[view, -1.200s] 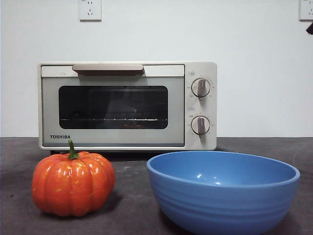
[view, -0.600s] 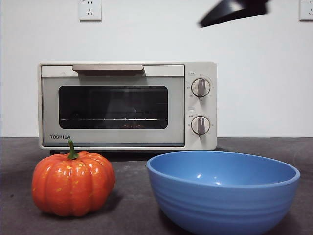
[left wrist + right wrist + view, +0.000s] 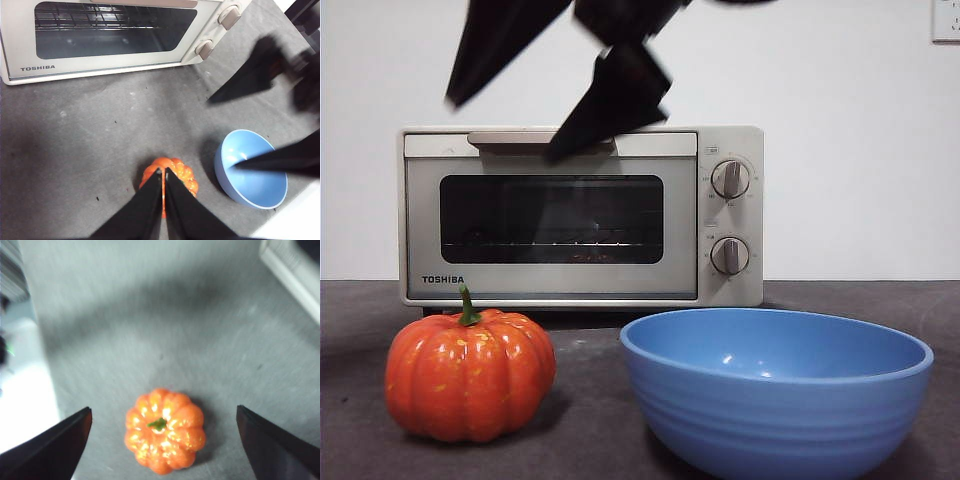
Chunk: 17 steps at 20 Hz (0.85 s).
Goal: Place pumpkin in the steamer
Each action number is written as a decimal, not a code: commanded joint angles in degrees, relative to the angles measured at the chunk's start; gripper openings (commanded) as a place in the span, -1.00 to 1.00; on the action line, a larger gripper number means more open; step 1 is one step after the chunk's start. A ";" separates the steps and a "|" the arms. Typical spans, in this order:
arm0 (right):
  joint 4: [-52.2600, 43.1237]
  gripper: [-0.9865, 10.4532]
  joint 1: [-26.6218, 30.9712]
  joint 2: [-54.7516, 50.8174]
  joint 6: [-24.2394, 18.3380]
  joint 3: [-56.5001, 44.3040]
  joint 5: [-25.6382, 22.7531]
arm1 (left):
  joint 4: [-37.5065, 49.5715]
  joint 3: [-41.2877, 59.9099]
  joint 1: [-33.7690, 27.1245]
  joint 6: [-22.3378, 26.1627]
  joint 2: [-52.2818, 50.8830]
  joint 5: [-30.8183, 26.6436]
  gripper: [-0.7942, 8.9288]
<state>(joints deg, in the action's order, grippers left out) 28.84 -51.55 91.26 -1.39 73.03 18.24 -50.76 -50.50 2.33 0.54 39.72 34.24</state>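
The orange pumpkin (image 3: 470, 375) sits on the dark table at the front left, in front of the steamer (image 3: 550, 215), whose glass door is closed. My right gripper (image 3: 500, 130) hangs open in the air in front of the steamer's top, well above the pumpkin. In the right wrist view the pumpkin (image 3: 165, 430) lies far below, between the spread jaws of the right gripper (image 3: 164, 410). My left gripper (image 3: 162, 171) is shut and empty, high over the pumpkin (image 3: 182, 175). The left wrist view also shows the steamer (image 3: 100, 40) and the right gripper (image 3: 223, 134).
A large blue ridged bowl (image 3: 775, 400) stands at the front right, beside the pumpkin; it also shows in the left wrist view (image 3: 252, 175). A white wall with a socket is behind the steamer. The table's edge runs close by the bowl.
The right gripper has come in from the upper right, moved left and down, and now hangs open above the pumpkin. The pumpkin, bowl and steamer have not moved.
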 commanded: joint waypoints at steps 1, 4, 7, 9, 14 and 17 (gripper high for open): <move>-0.61 -0.01 -2.25 3.74 -1.27 1.18 -2.54 | 0.66 -1.20 0.07 0.76 0.22 0.13 -0.80; -1.16 0.04 -4.31 7.61 -2.16 1.18 -5.35 | 0.63 -1.20 0.07 0.76 0.22 0.13 -0.80; -1.68 0.04 -5.57 10.84 -2.32 1.18 -6.51 | 0.61 -1.20 0.07 0.76 0.22 0.13 -0.80; -1.97 0.04 -6.10 12.55 -2.36 1.18 -8.39 | 0.61 -1.20 0.07 0.76 0.22 0.13 -0.80; -2.49 0.04 -6.60 15.34 -2.73 1.18 -10.69 | 0.59 -1.20 0.07 0.76 0.22 0.13 -0.80; -3.06 0.04 -6.91 16.85 -2.73 1.18 -10.86 | 0.61 -1.20 0.07 0.76 0.22 0.13 -0.80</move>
<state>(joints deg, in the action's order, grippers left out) 26.30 -57.52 106.80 -3.29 73.03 7.49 -50.76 -50.50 2.33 0.54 39.72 34.24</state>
